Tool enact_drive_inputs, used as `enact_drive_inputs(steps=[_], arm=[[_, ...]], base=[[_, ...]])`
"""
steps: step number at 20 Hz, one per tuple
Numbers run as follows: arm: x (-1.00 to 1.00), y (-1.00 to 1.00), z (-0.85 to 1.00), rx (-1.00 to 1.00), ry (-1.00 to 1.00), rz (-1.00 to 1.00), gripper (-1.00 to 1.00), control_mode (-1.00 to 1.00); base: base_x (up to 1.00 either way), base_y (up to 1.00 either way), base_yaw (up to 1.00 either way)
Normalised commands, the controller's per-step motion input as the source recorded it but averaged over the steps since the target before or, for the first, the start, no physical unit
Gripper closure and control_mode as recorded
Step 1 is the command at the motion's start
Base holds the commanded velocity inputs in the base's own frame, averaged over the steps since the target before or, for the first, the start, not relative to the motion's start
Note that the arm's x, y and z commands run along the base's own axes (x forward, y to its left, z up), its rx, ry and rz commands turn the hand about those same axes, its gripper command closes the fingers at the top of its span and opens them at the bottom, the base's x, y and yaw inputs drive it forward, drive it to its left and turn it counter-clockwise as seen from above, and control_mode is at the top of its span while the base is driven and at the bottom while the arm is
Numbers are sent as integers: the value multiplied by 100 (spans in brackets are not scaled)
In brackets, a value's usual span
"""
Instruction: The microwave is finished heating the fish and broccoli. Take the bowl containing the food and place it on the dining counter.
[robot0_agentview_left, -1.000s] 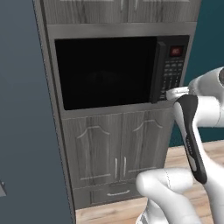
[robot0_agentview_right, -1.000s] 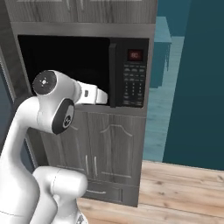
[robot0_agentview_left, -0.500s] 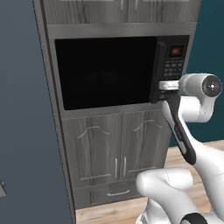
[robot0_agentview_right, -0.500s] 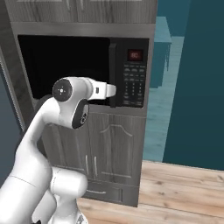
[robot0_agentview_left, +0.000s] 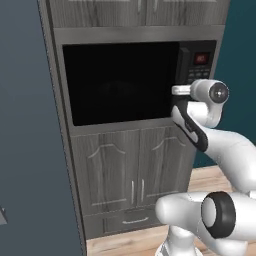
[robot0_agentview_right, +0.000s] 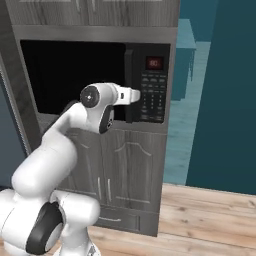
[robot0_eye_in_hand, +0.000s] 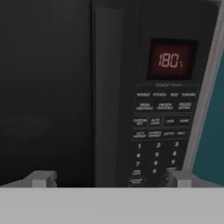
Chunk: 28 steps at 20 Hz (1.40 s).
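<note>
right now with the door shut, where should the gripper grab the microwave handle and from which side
Grip the vertical bar handle of the microwave around its middle, coming straight in from the front. It is a tall, slim bar between the dark glass door and the button panel, so the fingers should straddle it on either side. The gripper looks open and roughly lined up with it.

A large black built-in microwave (robot0_agentview_left: 135, 82) with dark glass door and red-lit display (robot0_eye_in_hand: 170, 59) is framed by grey wood-grain cabinetry (robot0_agentview_left: 127, 180); teal walls (robot0_agentview_right: 222, 95) and pale plank flooring (robot0_agentview_right: 210, 217) are seen.
</note>
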Motion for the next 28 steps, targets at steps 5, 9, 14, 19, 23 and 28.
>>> enact_drive_inputs(steps=[5, 9, 14, 19, 23, 28], arm=[[76, -12, 0, 0, 1, 0, -100, -100], [74, -16, 0, 0, 2, 0, -100, -100], [68, -20, 0, 0, 3, 1, -100, -100], [59, -22, 0, 0, 2, 3, -100, -100], [51, -11, 0, 0, 1, 1, -100, -100], [4, 0, 0, 0, 0, 0, 100, -100]], base=[[0, 0, 0], [0, 0, 0], [0, 0, 0], [0, 0, 0], [0, 0, 0], [0, 0, 0]])
